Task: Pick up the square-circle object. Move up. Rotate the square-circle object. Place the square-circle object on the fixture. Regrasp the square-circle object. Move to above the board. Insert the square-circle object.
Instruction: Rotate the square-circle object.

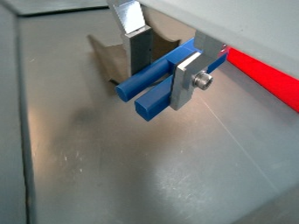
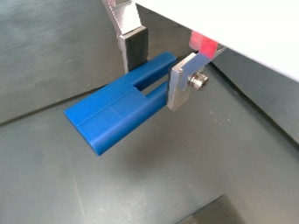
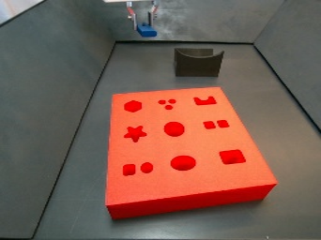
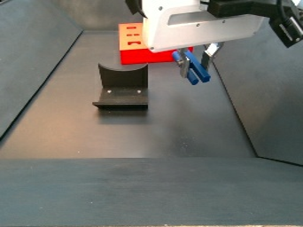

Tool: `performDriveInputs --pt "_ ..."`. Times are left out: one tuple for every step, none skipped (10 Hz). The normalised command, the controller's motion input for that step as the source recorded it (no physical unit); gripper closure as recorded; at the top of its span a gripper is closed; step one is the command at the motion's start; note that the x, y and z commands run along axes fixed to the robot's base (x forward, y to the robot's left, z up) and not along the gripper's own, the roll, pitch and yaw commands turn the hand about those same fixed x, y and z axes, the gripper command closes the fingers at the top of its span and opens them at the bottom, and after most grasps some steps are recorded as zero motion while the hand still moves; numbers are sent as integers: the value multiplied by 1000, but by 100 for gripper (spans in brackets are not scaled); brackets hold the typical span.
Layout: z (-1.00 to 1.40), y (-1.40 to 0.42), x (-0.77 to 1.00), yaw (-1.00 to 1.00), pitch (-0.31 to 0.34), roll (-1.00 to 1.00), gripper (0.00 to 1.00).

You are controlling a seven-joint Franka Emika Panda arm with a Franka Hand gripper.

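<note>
— Gripper (image 2: 162, 72) status?
— Clamped on the square-circle object (image 2: 121, 112), both held clear above the floor.
— Why so high?
— Likely for room to rotate the block before setting it on the fixture (image 4: 120, 87), which sat below and aside.

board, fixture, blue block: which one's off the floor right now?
The square-circle object: clamped in the claw in mid-air. The fixture and board rest on the floor.
</note>
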Motion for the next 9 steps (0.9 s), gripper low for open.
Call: performDriveInputs --pt "-4 23 31 -1000 -13 -54 100" --pt "-4 24 30 -1000 -16 -65 100" --pt "-4 24 31 -737 -18 -70 100" --pt "-4 24 31 -517 -18 -70 100" --pt "-5 24 30 -306 -18 -70 100" --pt "-5 23 29 -237 -17 -70 100" --pt "-1000 0 0 0 0 0 100" --pt "-1000 0 7 24 -10 0 100" --pt "-1000 -2 23 24 -42 -18 100"
